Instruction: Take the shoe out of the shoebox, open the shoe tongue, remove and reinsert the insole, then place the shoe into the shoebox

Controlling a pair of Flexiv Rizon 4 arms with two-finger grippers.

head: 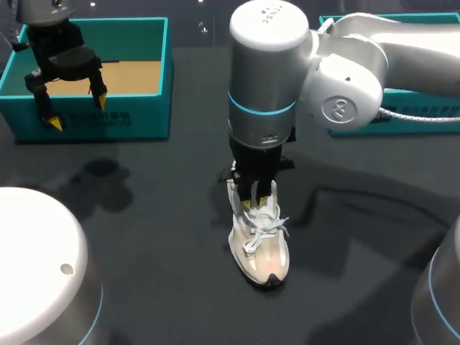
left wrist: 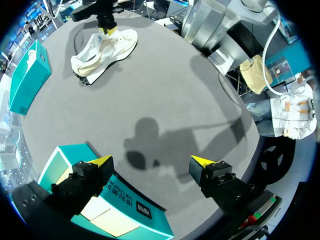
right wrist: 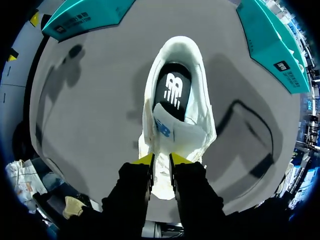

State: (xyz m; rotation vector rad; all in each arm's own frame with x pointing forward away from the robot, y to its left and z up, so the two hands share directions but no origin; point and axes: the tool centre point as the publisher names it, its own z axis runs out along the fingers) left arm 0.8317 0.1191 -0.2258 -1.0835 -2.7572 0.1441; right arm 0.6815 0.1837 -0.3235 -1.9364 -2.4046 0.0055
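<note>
Head view: the shoe (head: 260, 248) stands on its sole on the dark table (head: 144, 237) just below the middle, toe toward five o'clock and white laces (head: 260, 226) loose on top. The right arm comes in from three o'clock, and the right gripper (head: 259, 198) points straight down at the shoe's heel end, its yellow tips close together. At ten o'clock the left gripper (head: 75, 108) hangs over the near wall of the teal shoebox (head: 136, 118), fingers spread wide with nothing between them. A second teal box (head: 431, 17) sits at two o'clock, partly hidden by the right arm.

Left wrist view: the left gripper (left wrist: 151, 162) is spread apart and empty above the table, with one finger over the shoebox (left wrist: 125, 205) corner. Far ahead, toward eleven o'clock, the shoe (left wrist: 105, 47) rests with the right gripper (left wrist: 107, 22) on it; the second teal box (left wrist: 27, 75) lies off to that side.

Right wrist view: the right gripper (right wrist: 161, 161) pinches the white tongue (right wrist: 175, 132) between its nearly closed fingers. Ahead, the black insole (right wrist: 172, 87) lies inside the shoe (right wrist: 200, 75). The shoebox (right wrist: 85, 17) and the second teal box (right wrist: 272, 45) flank the far end.
</note>
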